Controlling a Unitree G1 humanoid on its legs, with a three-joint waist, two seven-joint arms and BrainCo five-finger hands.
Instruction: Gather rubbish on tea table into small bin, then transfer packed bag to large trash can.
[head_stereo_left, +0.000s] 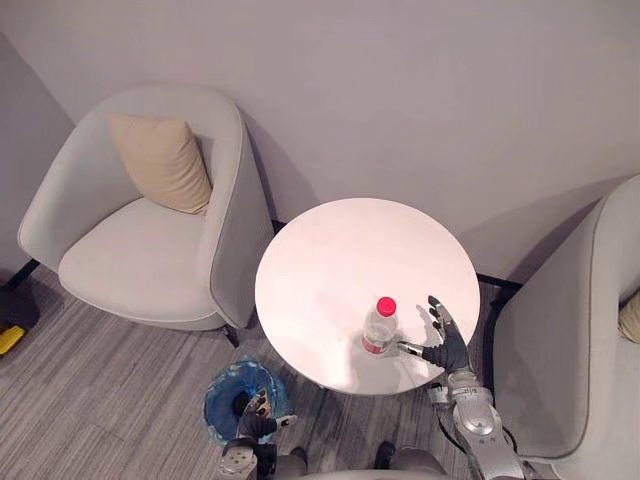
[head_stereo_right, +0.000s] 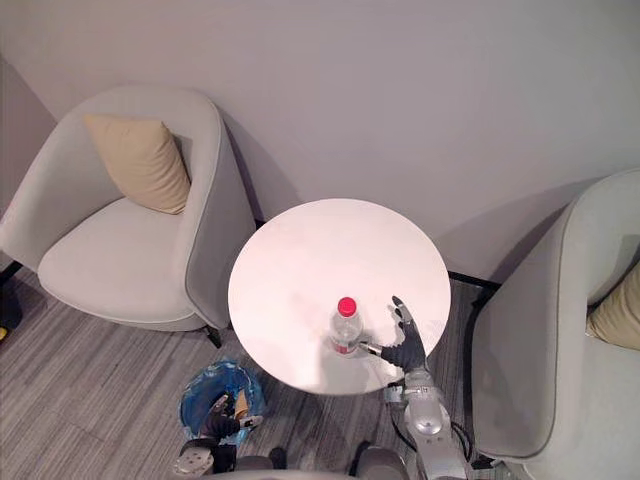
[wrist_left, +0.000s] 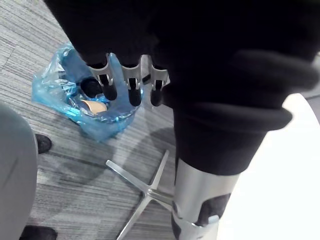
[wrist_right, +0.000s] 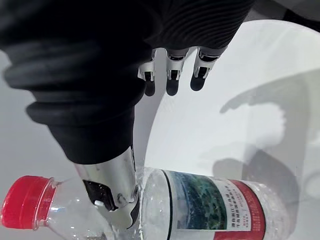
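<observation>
A clear plastic bottle (head_stereo_left: 380, 326) with a red cap and a red-and-green label stands upright near the front edge of the round white tea table (head_stereo_left: 340, 245). My right hand (head_stereo_left: 446, 342) is open just to its right, fingers straight, with the thumb (wrist_right: 114, 192) close to the bottle (wrist_right: 210, 205) below its neck. On the floor to the left of the table sits the small bin (head_stereo_left: 232, 392), lined with a blue bag. A brownish scrap (wrist_left: 93, 106) and something dark lie inside it. My left hand (head_stereo_left: 256, 416) hovers over the bin's near rim, fingers (wrist_left: 134, 86) relaxed and holding nothing.
A grey armchair (head_stereo_left: 140, 260) with a beige cushion (head_stereo_left: 162, 160) stands left of the table, close to the bin. Another grey armchair (head_stereo_left: 570, 340) stands at the right, next to my right arm. The table's metal foot (wrist_left: 147, 192) spreads over the grey floor.
</observation>
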